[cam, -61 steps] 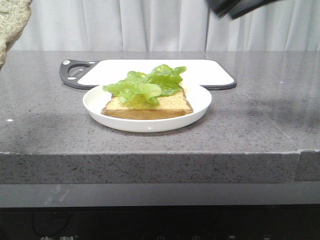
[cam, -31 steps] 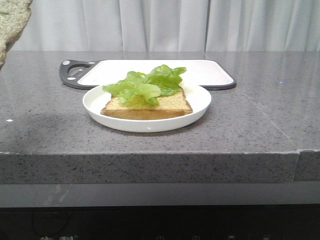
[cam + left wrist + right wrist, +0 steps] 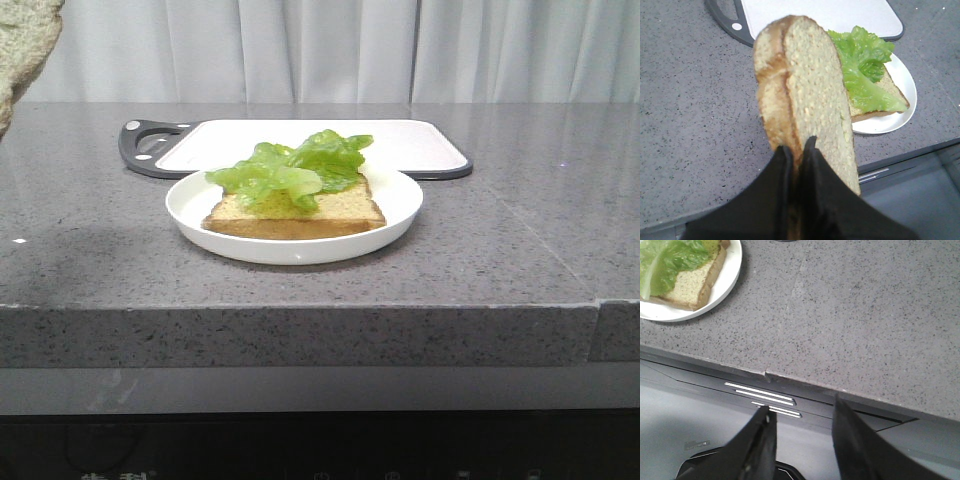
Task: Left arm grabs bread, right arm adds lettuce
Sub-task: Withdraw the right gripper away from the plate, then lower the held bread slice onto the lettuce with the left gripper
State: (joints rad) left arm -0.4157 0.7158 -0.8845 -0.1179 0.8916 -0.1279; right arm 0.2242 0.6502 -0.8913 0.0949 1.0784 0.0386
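A: While the left gripper point(image 3: 796, 150) pinches the bread point(image 3: 807, 95) by one edge, jaws closed right down on the slice, what worries you?

B: The hold is narrow and near the rim. The slice stands out long beyond the fingers, so I'd judge it could sag, tear or slip free if swung fast.

A: And the lettuce point(image 3: 292, 172)?

B: It lies loose on the other slice point(image 3: 300, 215) in the white plate point(image 3: 395, 215), ruffled and overhanging the toast. Setting bread down off-centre could shove it sideways.

A: The right gripper point(image 3: 802, 432)?

B: Parted, holding nothing, hanging out past the counter's front edge point(image 3: 790, 377), well clear of the plate.

A: Room to move?

B: Bare granite counter point(image 3: 520, 220) either side of the plate; the cutting board point(image 3: 400, 140) sits just behind it, so approach from above or the front looks freest.
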